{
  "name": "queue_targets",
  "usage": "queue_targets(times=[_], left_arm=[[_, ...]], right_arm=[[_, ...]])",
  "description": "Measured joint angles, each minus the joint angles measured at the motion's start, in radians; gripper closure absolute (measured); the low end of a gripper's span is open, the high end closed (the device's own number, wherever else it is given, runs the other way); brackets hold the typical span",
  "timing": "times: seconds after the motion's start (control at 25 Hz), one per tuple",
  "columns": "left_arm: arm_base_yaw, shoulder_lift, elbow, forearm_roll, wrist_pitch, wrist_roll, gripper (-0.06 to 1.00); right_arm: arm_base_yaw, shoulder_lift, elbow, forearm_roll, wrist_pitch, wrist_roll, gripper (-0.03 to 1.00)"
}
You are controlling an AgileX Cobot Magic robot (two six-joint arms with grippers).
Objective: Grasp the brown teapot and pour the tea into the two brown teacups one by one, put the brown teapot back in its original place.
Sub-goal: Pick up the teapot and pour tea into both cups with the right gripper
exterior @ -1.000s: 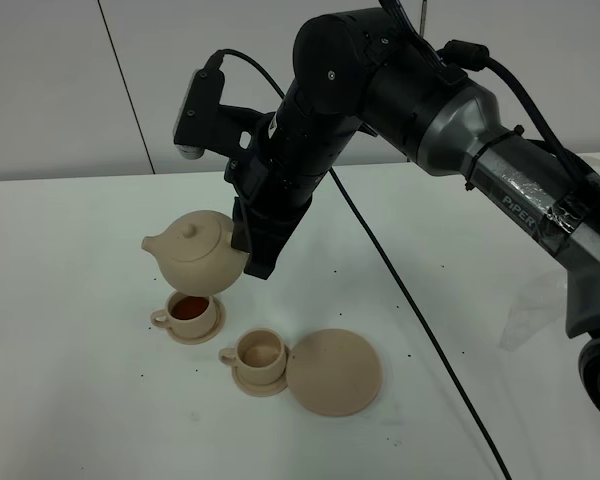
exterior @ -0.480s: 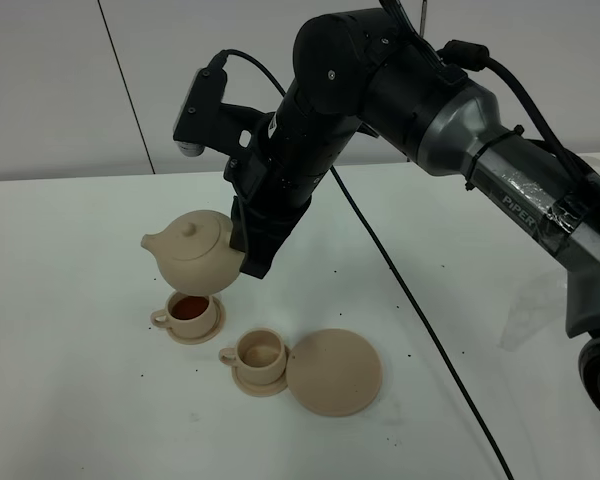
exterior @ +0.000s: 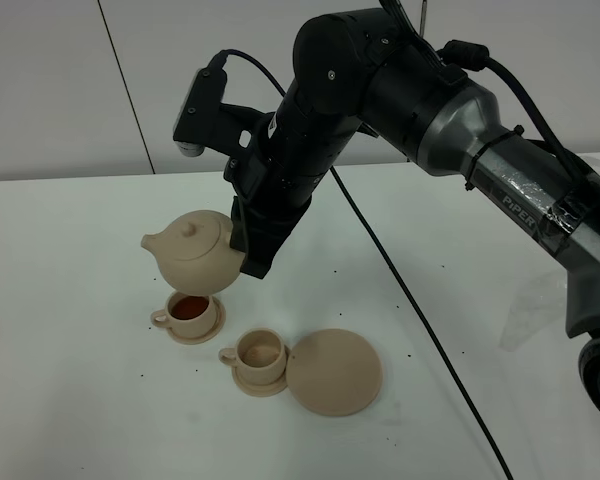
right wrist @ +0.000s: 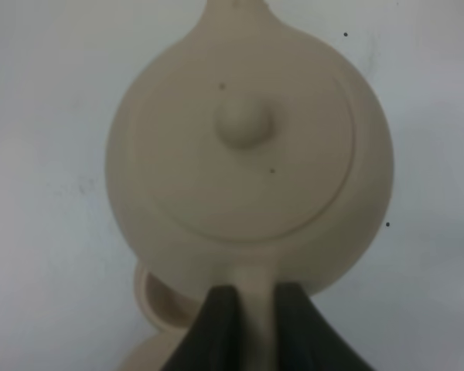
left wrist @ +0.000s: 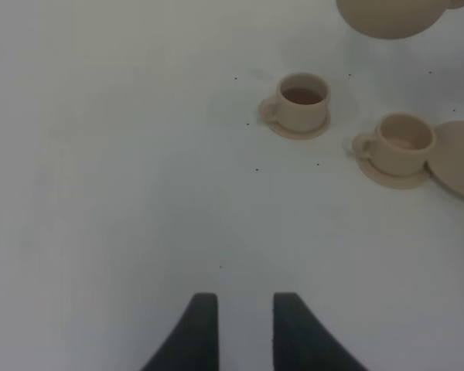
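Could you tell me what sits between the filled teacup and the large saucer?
The empty teacup, on its own saucer; the exterior high view shows it.

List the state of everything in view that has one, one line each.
Rounded beige-tan ceramic teapot: airborne, lid on.
Wide flat tan saucer: nothing on it.
Small tan teacup under the teapot: holds reddish tea.
Small tan teacup by the wide saucer: looks empty.
Right gripper: shut on teapot handle.
Left gripper: open, empty.

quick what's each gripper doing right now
Left gripper: slightly open, holding nothing.
Right gripper: closed on the rounded matte beige-tan ceramic teapot, gripping it by its handle.
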State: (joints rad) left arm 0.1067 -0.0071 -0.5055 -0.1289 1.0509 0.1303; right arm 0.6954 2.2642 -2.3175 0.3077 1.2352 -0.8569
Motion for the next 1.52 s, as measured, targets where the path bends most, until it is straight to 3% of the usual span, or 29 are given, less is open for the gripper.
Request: queue_targets(times=[1.0, 1.52], left_arm=[[0.000, 0.000, 0.000, 0.000, 0.000, 0.000, 0.70], [0.000, 0.000, 0.000, 0.000, 0.000, 0.000, 0.70]], right_arm=[[0.000, 0.021, -0.002, 0.059, 0.000, 0.001, 0.87], [-0.006, 0.021, -0.002, -0.021, 0.000, 0.050, 0.87]])
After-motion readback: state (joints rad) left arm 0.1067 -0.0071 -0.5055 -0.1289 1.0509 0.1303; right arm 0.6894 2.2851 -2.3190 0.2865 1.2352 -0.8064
